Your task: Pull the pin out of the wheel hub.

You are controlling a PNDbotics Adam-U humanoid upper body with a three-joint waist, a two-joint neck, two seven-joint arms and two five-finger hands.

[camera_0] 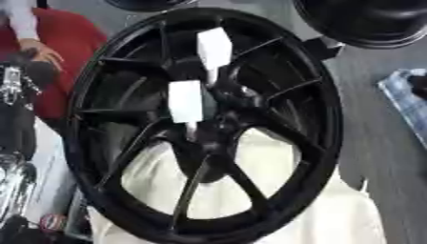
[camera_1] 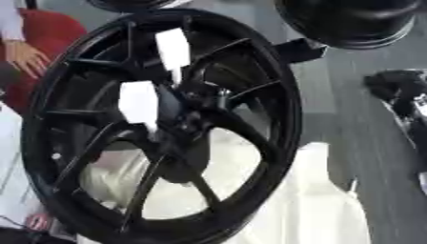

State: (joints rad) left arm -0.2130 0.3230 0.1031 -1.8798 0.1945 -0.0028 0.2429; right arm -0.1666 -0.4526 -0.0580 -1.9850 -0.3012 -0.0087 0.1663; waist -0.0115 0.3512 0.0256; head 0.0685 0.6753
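Observation:
A large black spoked wheel hub (camera_0: 275,71) stands tilted on a white cover and fills most of both views. Two white pins stick out near its dark centre (camera_0: 218,125). The upper pin (camera_0: 214,47) and the lower pin (camera_0: 185,101) each have a blocky white head and a thin stem pointing down toward the centre. Neither hand touches a pin. Silver and black parts of my left hand (camera_0: 10,86) show at the left edge, apart from the rim. My right hand (camera_1: 399,90) is a dark shape at the right edge, well clear of the wheel.
A second black wheel (camera_0: 367,21) lies at the top right and part of another (camera_0: 142,4) at the top edge. The white cover (camera_0: 333,209) spreads below the hub. A person's hand rests on something red (camera_0: 66,33) at the upper left. Grey floor (camera_0: 375,143) runs down the right side.

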